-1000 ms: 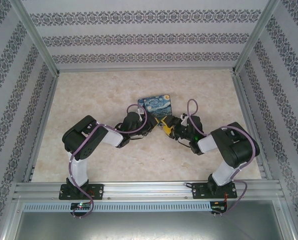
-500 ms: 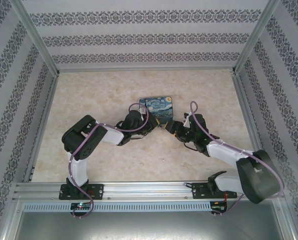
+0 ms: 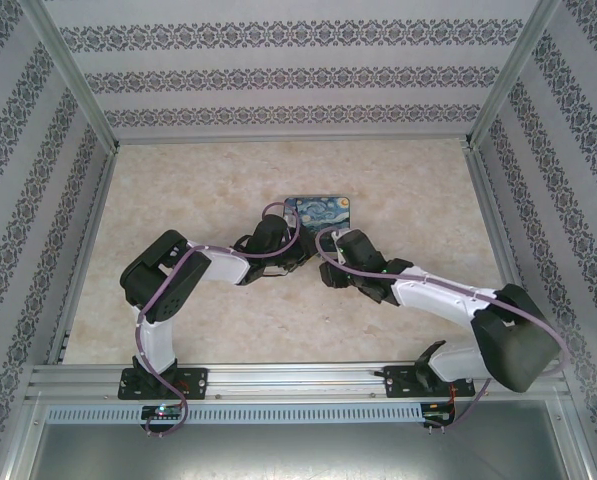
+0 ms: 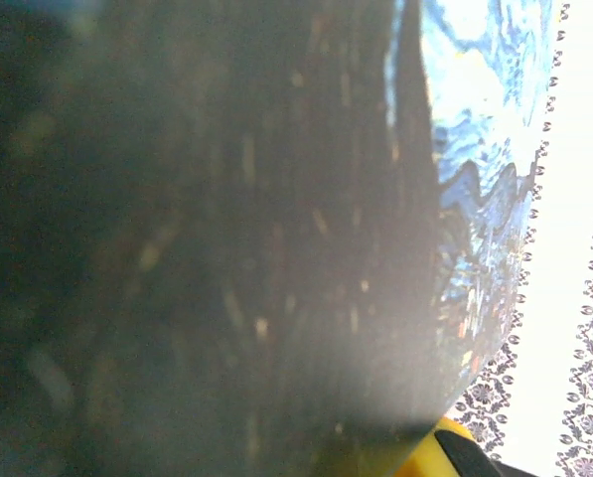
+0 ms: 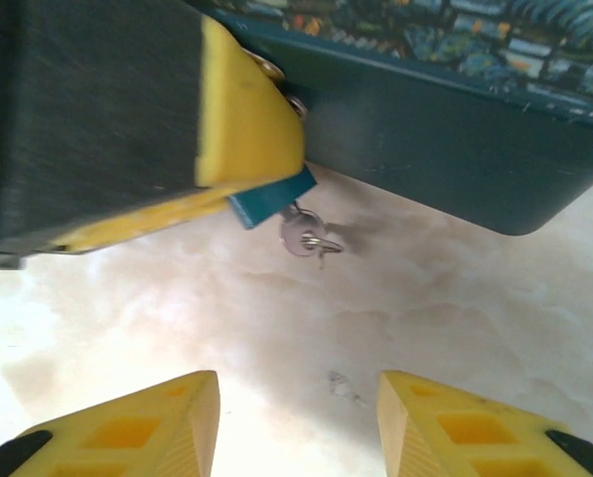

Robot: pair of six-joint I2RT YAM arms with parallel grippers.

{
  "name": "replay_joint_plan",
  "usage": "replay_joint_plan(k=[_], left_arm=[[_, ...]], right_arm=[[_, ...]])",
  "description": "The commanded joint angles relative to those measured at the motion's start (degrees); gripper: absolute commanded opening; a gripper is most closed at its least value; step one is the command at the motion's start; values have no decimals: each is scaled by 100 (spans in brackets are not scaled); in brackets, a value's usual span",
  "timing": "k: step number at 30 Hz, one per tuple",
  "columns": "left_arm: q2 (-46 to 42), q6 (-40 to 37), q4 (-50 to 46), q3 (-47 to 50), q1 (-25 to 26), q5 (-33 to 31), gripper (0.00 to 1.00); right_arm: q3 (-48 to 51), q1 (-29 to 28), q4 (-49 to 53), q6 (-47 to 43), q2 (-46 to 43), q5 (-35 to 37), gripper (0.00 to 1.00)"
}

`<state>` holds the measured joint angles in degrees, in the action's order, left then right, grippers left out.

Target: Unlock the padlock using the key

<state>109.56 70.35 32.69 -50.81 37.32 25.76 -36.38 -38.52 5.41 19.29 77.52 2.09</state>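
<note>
The teal padlock [image 5: 269, 202] hangs at the front wall of the night-sky tin box [image 5: 425, 129]. It pokes out from under a yellow finger [image 5: 244, 124] of my left gripper [image 3: 300, 252], which is shut on it. A small key [image 5: 299, 238] with a wire ring sticks out of the padlock's lower end, just above the table. My right gripper [image 5: 296, 417] is open and points at the key from a short way off, with nothing between its fingers. In the left wrist view a dark blur covers most of the picture, with the box lid [image 4: 485, 149] at the right.
The tin box [image 3: 318, 210] sits mid-table, right behind both grippers. The right gripper [image 3: 327, 264] sits close beside the left one. Patterned walls and metal posts enclose the marble table [image 3: 198, 180], which has bare room left, right and behind the box.
The right arm has stretched out low, its elbow swinging right and toward the near edge, and its gripper has shifted slightly toward the near edge. The left arm has barely moved.
</note>
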Motion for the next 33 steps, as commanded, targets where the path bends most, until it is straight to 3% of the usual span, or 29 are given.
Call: replay_joint_plan(k=[1,18,24,27,30,33], left_arm=[[-49,107,-631,-84,-30,447,0],[-31,87,-722,-159,-32,550,0],[-20,72,-729,-140,-32,581,0],[-6,66,-735,-134,-32,594,0],[13,65,-712,-106,-32,606,0],[2,67,-701,-70,-32,604,0]], right_arm=[[-83,-60,-76,-400,188,452,45],[-603,-30,-452,-382,1096,459,38],[-697,41,-539,-336,1210,418,25],[-738,98,-575,-301,1175,289,13],[-756,148,-594,-294,1095,8,1],[-698,335,-692,-171,973,-625,0]])
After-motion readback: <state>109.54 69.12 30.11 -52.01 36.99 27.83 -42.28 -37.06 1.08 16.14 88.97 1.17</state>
